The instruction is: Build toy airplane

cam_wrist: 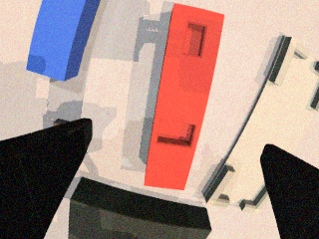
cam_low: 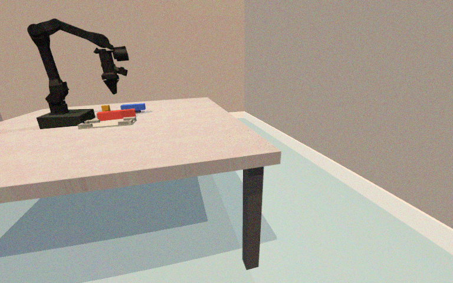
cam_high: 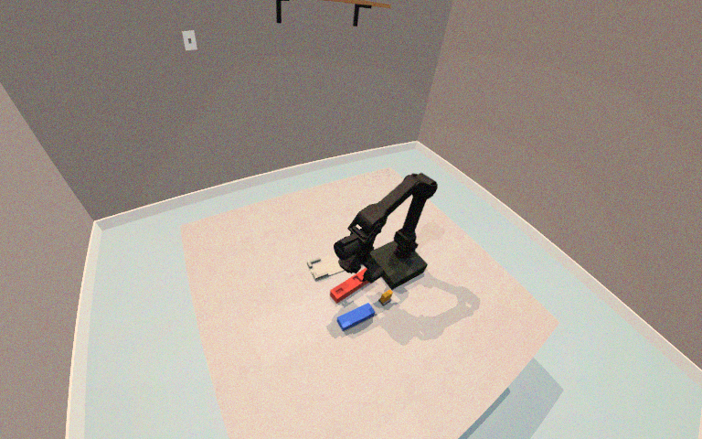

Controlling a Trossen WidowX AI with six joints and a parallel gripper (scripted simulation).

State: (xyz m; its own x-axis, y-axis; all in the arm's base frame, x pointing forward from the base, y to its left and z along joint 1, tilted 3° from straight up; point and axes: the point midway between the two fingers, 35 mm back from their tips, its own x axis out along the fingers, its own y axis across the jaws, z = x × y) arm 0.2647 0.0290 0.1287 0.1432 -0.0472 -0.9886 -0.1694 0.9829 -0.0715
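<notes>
One red fuselage (cam_wrist: 182,94), one blue wing (cam_wrist: 68,16) and one orange fin (cam_high: 385,296) lie beside the jig (cam_low: 107,124), which holds nothing; the end effector (cam_low: 112,87) hangs spread above.

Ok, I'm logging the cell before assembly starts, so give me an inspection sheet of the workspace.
Surface: pale wooden table, dark leg.
Job's things: red fuselage flat on the table beside the empty jig, both sockets up; blue wing and orange tail fin lying apart.
Clutter: nothing seen.
Grippers: gripper open, empty, above the fuselage.
Cables: nothing seen.
Surroundings: plain walls, light switch, wall shelf, pale blue floor.
</notes>
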